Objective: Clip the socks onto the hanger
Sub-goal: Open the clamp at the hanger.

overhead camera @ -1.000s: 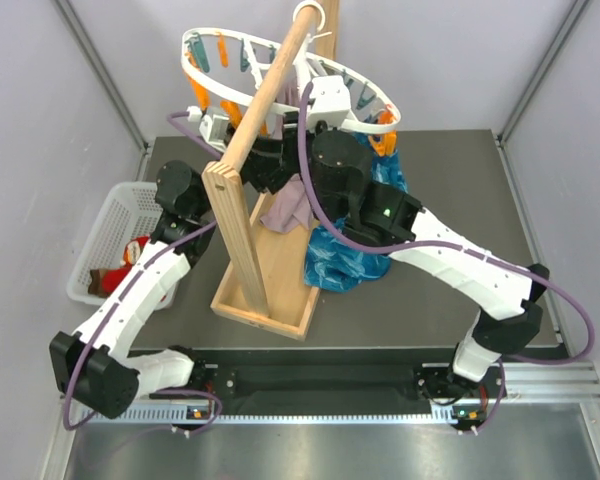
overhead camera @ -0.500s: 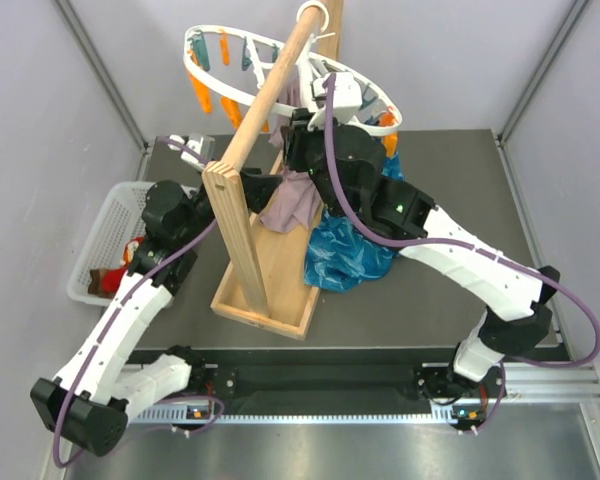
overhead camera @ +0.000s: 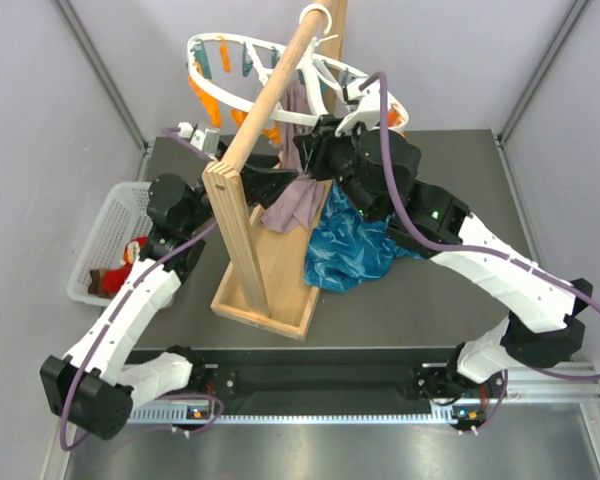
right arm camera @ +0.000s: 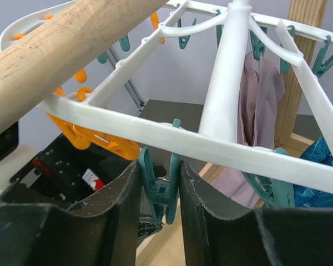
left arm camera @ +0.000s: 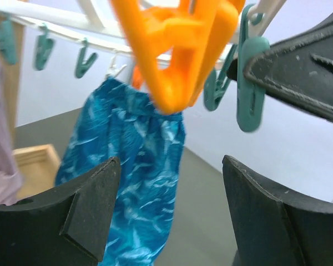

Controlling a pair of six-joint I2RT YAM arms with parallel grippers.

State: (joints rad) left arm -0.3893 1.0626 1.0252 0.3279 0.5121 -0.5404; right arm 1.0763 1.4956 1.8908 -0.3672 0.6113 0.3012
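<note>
right gripper (right arm camera: 160,195) clenched on a teal peg (right arm camera: 155,180) under the hanger (right arm camera: 222,151) rim. left gripper (left arm camera: 169,205) released, jaws wide apart, just below an orange peg (left arm camera: 172,50). mauve sock (overhead camera: 292,205) hangs from the hanger; red socks (overhead camera: 132,250) lie in the basket (overhead camera: 100,235).

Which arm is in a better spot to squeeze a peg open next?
Right, probably. The right end effector has its fingers against both sides of a teal peg hanging from the hanger. The left end effector is open, with the orange peg above its fingers, not between them.
</note>
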